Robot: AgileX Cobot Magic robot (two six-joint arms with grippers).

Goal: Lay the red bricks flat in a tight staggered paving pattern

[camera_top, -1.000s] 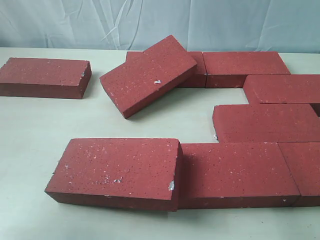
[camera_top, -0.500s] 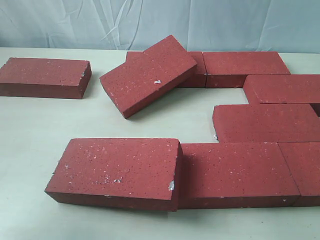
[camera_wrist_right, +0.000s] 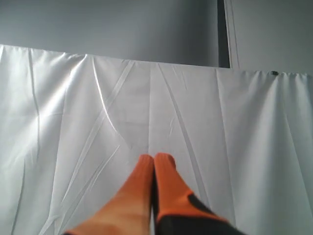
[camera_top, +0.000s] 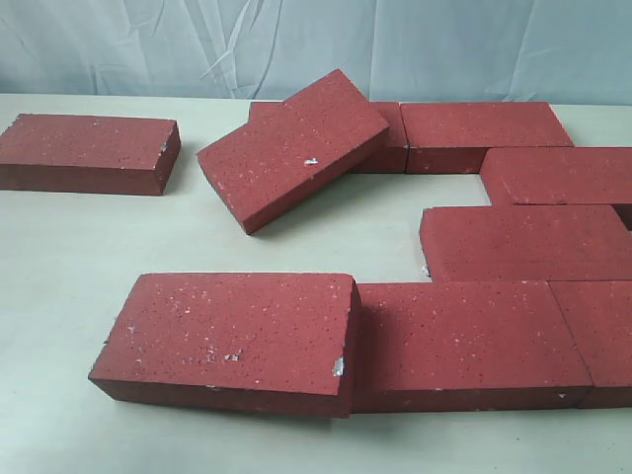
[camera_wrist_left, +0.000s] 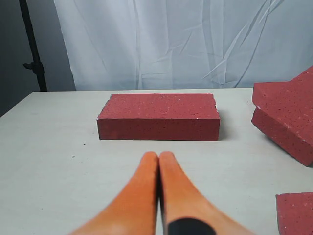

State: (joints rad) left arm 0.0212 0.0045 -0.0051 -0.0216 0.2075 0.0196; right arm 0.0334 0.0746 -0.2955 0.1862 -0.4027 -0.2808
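The left claw [camera_wrist_left: 159, 157] hangs low over the pale table [camera_wrist_left: 49, 161], its 2 orange fingers pinched together on nothing. The right claw [camera_wrist_right: 155, 160] is also clenched and empty, raised and pointing at the white curtain [camera_wrist_right: 98, 122]. Straight ahead of the left claw a lone brick [camera_wrist_left: 159, 115] lies flat. Off toward the right arm's side, a tilted brick [camera_wrist_left: 288, 115] leans on its neighbour. The other red bricks [camera_top: 474, 336] lie flat in rows, rough, white-speckled and chipped at the corners.

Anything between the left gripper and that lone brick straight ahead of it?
Nothing. The left wrist view shows only bare tabletop between the shut left gripper and the lone brick, which lies flat, clear of the gripper.
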